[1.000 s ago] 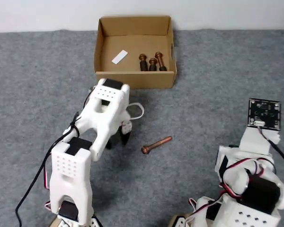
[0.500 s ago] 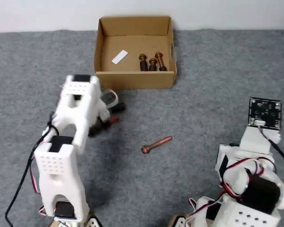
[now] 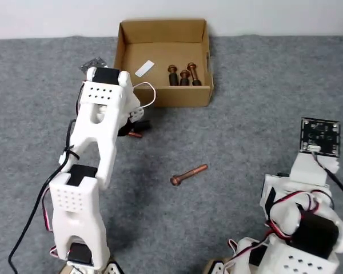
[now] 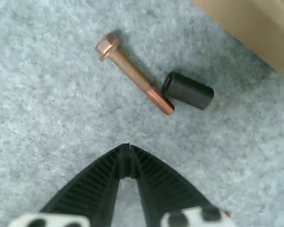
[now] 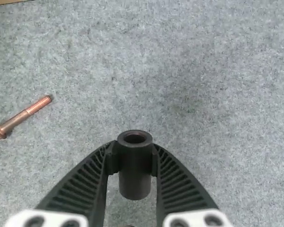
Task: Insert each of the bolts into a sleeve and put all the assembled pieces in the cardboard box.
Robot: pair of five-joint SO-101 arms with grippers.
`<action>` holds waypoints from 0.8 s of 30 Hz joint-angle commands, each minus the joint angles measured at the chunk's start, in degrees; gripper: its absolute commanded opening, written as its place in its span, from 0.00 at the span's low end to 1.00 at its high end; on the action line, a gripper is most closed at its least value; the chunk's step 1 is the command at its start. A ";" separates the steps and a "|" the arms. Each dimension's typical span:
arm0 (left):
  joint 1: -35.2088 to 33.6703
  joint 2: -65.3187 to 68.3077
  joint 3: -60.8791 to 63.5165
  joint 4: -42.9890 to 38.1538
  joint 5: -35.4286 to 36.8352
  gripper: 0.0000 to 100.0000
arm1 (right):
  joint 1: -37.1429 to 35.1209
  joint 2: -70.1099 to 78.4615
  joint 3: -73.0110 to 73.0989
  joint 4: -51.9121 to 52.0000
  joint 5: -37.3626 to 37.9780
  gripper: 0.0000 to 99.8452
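Observation:
My left gripper (image 4: 129,158) is shut and empty, hovering over the carpet. Just beyond its tips lie a copper bolt (image 4: 132,80) and a black sleeve (image 4: 188,90), the bolt's threaded end touching the sleeve's mouth. In the high view this arm (image 3: 103,125) stands near the front left corner of the cardboard box (image 3: 163,96). Three assembled pieces (image 3: 183,75) lie inside the box. My right gripper (image 5: 132,156) is shut on a black sleeve (image 5: 134,170), held upright with its bore showing. Another copper bolt (image 3: 188,174) (image 5: 20,118) lies mid-carpet.
Grey carpet (image 3: 257,103) covers the table. A white label (image 3: 144,68) lies in the box. The right arm's base and camera board (image 3: 319,137) stand at the front right. A box wall (image 4: 255,23) shows in the left wrist view.
The left arm has swung away from the middle bolt, first leftward and then toward the box's front left corner. The right arm and the middle bolt have stayed put.

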 commanded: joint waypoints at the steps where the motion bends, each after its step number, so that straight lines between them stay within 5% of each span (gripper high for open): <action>1: -2.20 0.97 -2.42 -0.26 0.09 0.04 | 0.31 -0.04 -0.26 -1.27 -0.09 0.01; 7: -6.42 4.66 -2.42 -3.25 0.09 0.20 | 0.31 -0.04 -0.26 -1.27 -0.09 0.01; 24: -7.38 10.64 -2.42 -10.90 -0.09 0.20 | 0.31 -0.13 3.96 -4.00 0.00 0.01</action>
